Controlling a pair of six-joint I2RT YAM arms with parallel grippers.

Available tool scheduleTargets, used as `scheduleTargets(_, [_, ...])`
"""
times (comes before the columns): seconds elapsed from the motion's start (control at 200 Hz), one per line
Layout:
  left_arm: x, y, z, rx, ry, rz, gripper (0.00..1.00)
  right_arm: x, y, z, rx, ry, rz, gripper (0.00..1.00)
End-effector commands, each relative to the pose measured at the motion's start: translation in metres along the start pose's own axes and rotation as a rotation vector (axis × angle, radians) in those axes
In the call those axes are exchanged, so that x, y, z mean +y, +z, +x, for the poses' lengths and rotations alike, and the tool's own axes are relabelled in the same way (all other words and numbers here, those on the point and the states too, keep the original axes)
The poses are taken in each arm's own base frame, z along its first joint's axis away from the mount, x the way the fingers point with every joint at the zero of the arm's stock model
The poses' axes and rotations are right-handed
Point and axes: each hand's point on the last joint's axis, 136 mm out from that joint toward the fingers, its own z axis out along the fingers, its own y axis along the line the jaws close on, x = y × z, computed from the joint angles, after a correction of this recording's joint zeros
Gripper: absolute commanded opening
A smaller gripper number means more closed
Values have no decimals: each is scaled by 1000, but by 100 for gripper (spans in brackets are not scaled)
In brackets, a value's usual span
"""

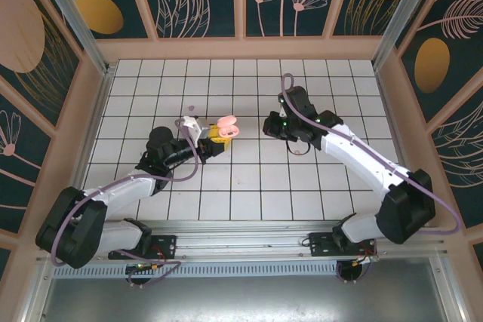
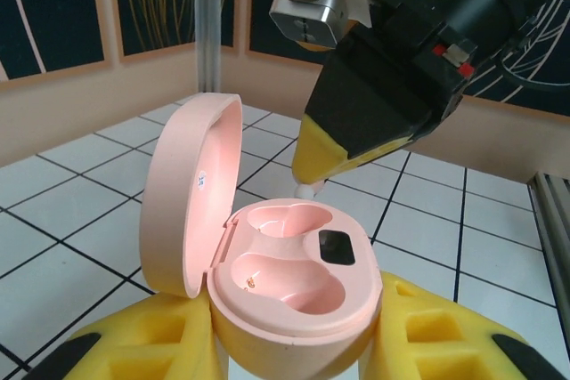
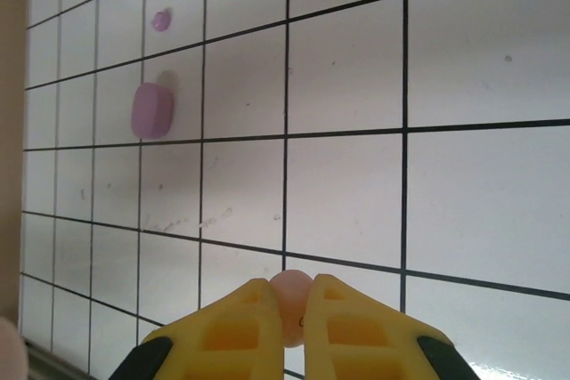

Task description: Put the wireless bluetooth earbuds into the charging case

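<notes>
Pale pink earbud [image 3: 290, 295], pinched between the yellow fingertips of my right pincer [image 1: 269, 124]. Only a rounded end shows, pointing down past the tips toward the tiled floor [image 3: 481, 51]. I cannot tell its long axis, since the pads cover the rest. In the left wrist view the same earbud [image 2: 305, 190] hangs just beyond the far rim of the pink charging case [image 2: 298, 295], not over either well, and I cannot tell whether it touches anything below. The case faces upward, with its lid [image 2: 187, 193] swung up to the left and standing nearly upright. Its two wells are bare, and a small dark window sits to their right. My left pincer [image 1: 214, 136] is narrowed onto the case body, one yellow finger [image 2: 134, 349] on each flank, holding it clear of the floor. My right pincer is closed to a narrow gap on the earbud alone. Off to the side, well apart from both pincers, a lilac case [image 3: 151, 110] lies flat on the tiles, with a lilac earbud [image 3: 161, 20] near it, not touching.
</notes>
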Motion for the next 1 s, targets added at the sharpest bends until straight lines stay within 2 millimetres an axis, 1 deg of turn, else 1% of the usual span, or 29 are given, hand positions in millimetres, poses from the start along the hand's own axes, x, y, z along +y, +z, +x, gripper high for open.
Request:
scheduleTargets(0.0, [-7, -1, -11, -68, 97, 11, 7, 13, -13, -6, -53, -8, -88, 8])
scheduleTargets(0.095, [-14, -1, -13, -89, 116, 35, 7, 20, -22, -6, -65, -17, -123, 8])
scheduleTargets(0.18, [-18, 1, -11, -87, 132, 45, 7, 27, -28, -6, -77, -35, -149, 8])
scheduleTargets(0.245, [-17, 4, -8, -79, 126, 42, 7, 33, -33, -6, -82, -46, -166, 7])
scheduleTargets(0.33, [-15, 7, -7, -75, 119, 36, 7, 47, -39, -5, -83, -76, -194, 7])
scheduleTargets(0.44, [-12, 8, -3, -71, 116, 16, 7, 62, -43, 2, -78, -129, -215, 7])
scheduleTargets(0.505, [-9, 7, -4, -82, 108, -7, 7, 68, -43, 7, -68, -167, -220, 7])
scheduleTargets(0.591, [-8, 8, -8, -93, 103, -13, 7, 71, -47, 5, -63, -197, -210, 7])
scheduleTargets(0.686, [-7, 8, -9, -85, 125, -17, 7, 84, -53, 4, -71, -238, -240, 7])
scheduleTargets(0.746, [-5, 9, -7, -74, 130, -22, 7, 92, -53, 5, -72, -256, -259, 7])
scheduleTargets(0.811, [-6, 10, -10, -77, 130, -19, 7, 98, -51, 8, -62, -258, -268, 7])
scheduleTargets(0.996, [-5, 9, -13, -83, 137, -28, 8, 112, -41, 20, -20, -276, -298, 6])
